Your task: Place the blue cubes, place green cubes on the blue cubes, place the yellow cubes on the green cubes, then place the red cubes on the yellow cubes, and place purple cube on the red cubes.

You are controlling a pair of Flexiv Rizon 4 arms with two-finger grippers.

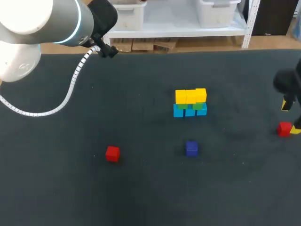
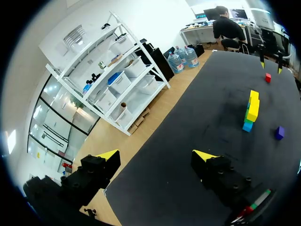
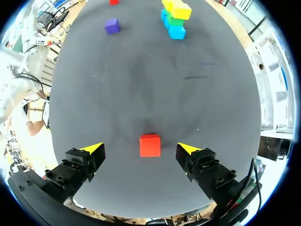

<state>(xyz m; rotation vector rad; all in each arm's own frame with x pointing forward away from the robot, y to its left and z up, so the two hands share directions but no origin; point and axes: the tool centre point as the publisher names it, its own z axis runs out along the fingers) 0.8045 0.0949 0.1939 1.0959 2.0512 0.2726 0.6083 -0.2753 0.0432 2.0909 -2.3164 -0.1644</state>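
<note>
If shut off-centre, could clip the red cube with one finger and skid or twist it rather than pinch it; later, could knock down the yellow cubes, well off to the left, by landing hard. Hovering at the right edge of the table with right gripper spread wide and empty, cube between and below its tips, untouched. Parked far left with left gripper open too.

We see a dark table bearing a row of blue cubes. The purple cube, left red cube and right red cube lie apart.
</note>
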